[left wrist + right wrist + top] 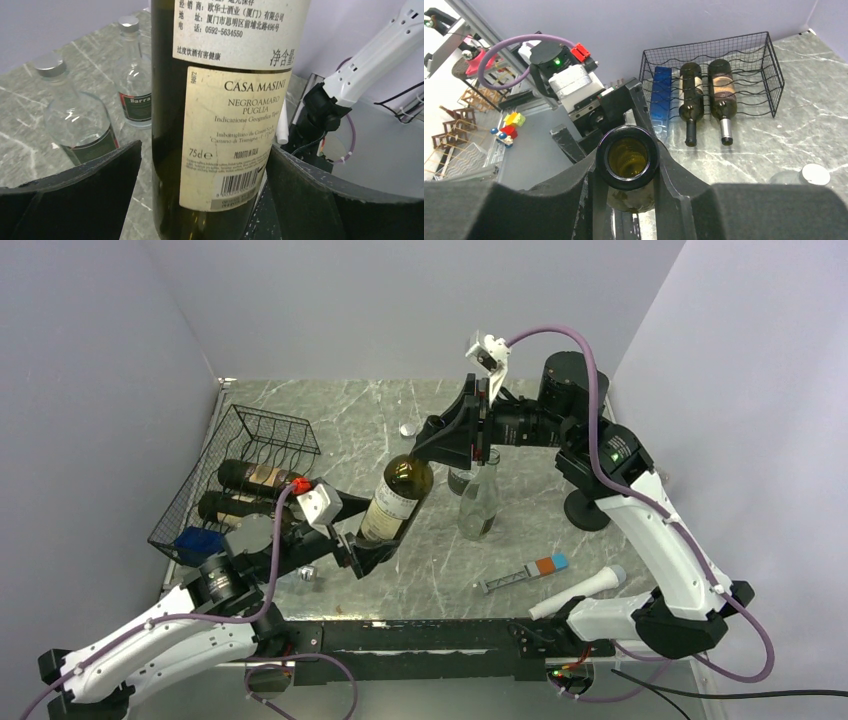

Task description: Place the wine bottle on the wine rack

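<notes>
A dark green wine bottle (pixel 398 498) with a cream label hangs tilted over the table's middle, neck toward the back right. My right gripper (pixel 447 438) is shut on its neck; the right wrist view shows the open mouth (pixel 628 157) squeezed between the pads. My left gripper (pixel 368 548) stands open around the bottle's base (pixel 220 100). There the left finger (pixel 75 200) is a little apart from the glass and the right finger (pixel 310 200) touches the label. The black wire wine rack (pixel 188 502) lies at the left wall. It holds two dark bottles (pixel 714 92) and a blue object (pixel 660 97).
Two clear glass bottles (pixel 478 502) stand just right of the held bottle, also in the left wrist view (pixel 75 120). A metal cap (pixel 408 429) sits on a standing clear glass bottle behind. A capped tube (pixel 523 575) and a white cylinder (pixel 580 592) lie at the front right. A black round base (pixel 585 510) stands at right.
</notes>
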Controlling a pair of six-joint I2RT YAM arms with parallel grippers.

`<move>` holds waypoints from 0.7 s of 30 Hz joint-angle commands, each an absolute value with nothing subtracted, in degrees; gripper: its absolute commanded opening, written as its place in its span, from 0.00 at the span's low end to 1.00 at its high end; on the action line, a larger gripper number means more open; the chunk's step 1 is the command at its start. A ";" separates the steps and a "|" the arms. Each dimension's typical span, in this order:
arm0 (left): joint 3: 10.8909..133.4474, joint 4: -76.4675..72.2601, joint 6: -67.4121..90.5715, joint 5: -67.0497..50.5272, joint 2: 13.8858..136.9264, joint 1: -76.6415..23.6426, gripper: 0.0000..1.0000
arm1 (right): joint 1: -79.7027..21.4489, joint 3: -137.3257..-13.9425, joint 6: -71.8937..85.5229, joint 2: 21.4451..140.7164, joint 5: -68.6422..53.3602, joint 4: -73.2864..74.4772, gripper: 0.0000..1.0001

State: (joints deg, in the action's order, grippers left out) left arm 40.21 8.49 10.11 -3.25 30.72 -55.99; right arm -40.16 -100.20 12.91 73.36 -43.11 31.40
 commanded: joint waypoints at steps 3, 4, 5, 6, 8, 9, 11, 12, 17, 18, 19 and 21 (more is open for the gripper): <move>38.68 0.90 9.64 -7.72 32.12 -56.16 0.97 | -40.50 -97.73 16.55 69.45 -50.13 17.63 0.00; 38.27 0.56 9.66 -8.53 32.10 -56.16 0.97 | -40.51 -97.13 16.94 69.17 -50.99 16.25 0.00; 37.83 -1.74 9.79 -9.30 31.96 -56.16 0.97 | -40.52 -96.18 17.31 68.78 -51.93 14.74 0.00; 37.49 -2.50 9.89 -9.92 31.93 -56.16 0.97 | -40.52 -95.21 17.98 68.35 -52.62 13.33 0.00; 36.96 -3.53 9.93 -11.80 31.95 -56.16 0.97 | -40.52 -94.05 18.72 67.76 -53.68 11.59 0.00; 36.84 -3.74 10.03 -12.38 32.09 -56.16 0.97 | -40.50 -93.74 19.17 67.62 -54.19 10.94 0.00; 36.76 -4.12 10.40 -13.30 32.51 -56.16 0.97 | -40.50 -92.78 19.90 67.30 -55.07 9.67 0.00; 36.66 -4.19 10.59 -13.92 32.71 -56.16 0.97 | -40.53 -92.31 20.39 67.23 -55.59 8.88 0.00; 36.23 -4.47 10.88 -16.02 34.12 -56.16 0.97 | -40.52 -90.16 21.74 66.41 -57.07 5.41 0.00; 36.26 -4.48 10.87 -16.45 34.37 -56.16 0.97 | -40.57 -89.91 21.78 66.28 -57.24 5.16 0.00; 36.34 -4.47 10.77 -16.83 34.60 -56.16 0.97 | -40.60 -89.78 21.75 66.15 -57.34 5.13 0.00; 36.66 -4.13 10.38 -17.37 35.22 -56.16 0.97 | -40.54 -89.53 21.71 65.90 -57.39 5.04 0.00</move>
State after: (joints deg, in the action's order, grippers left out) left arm 36.58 -1.56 10.35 -15.05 34.02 -56.14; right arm -40.18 -88.44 18.00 69.38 -53.74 15.35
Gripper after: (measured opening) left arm 0.971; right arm 0.365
